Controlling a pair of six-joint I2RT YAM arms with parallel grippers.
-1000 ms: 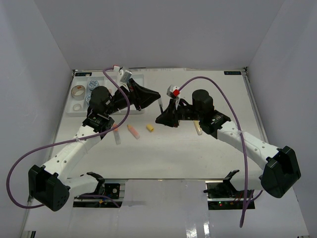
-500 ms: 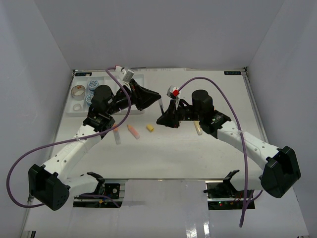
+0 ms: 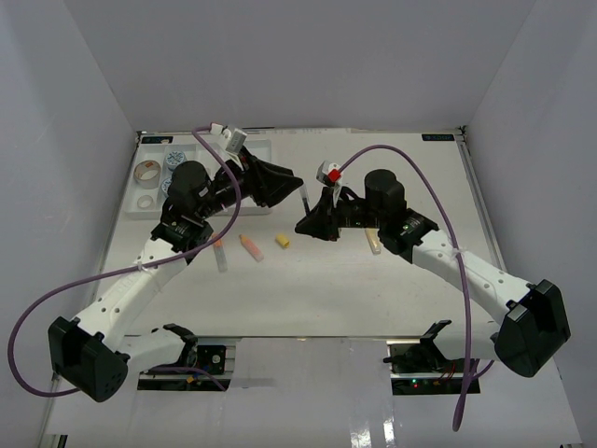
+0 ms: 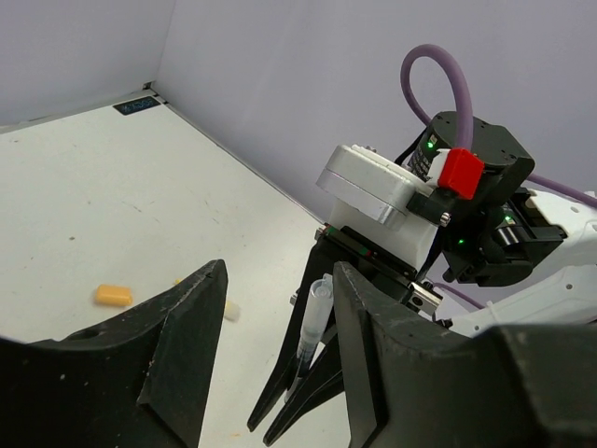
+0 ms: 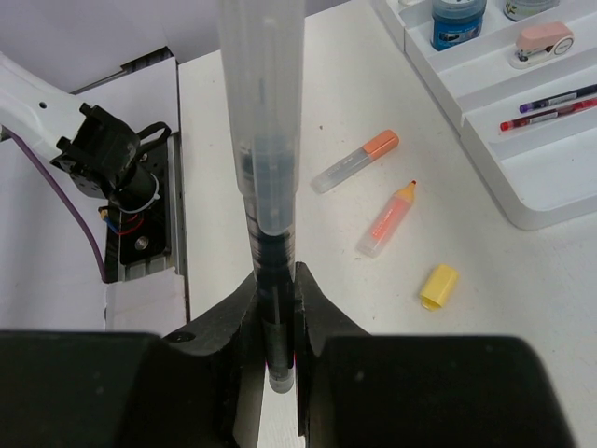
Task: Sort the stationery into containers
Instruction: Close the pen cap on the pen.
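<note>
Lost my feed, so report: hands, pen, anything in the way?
Right hand shut on pen, upright. Left hand open, facing the pen, not gripping. Three markers and yellow piece loose on table; nothing seen blocking.

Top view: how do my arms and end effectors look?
The left arm and right arm have white links and black joints, each trailing a purple cable. The left end effector and right end effector have black tapered fingers; the right wrist bears a red block.

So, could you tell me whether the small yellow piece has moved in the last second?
No. The yellow piece lies where it was, just right of the orange marker, the same gap from the white tray.
</note>
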